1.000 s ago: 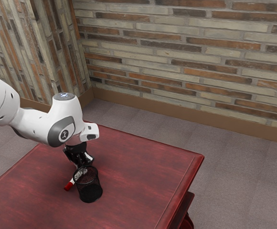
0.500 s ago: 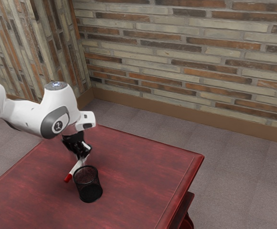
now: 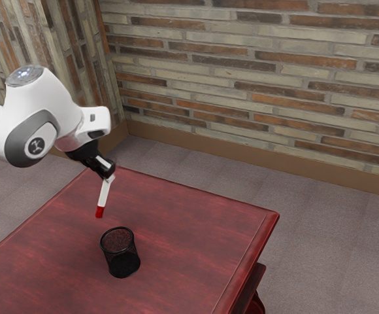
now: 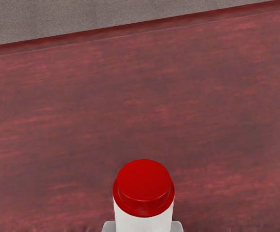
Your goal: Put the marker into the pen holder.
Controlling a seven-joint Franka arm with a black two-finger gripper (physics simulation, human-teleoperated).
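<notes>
Centering the marker, pinched in your gripper above the table (red end down, slightly tilted), over the pen holder comes next, so straighten it before you lower it.

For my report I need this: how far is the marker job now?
Done: the marker is gripped and looks lifted off the table. In hand: the gripper holds it, red end down, outside the holder. Left: bring it over the holder's open top, lower it and let go.
</notes>
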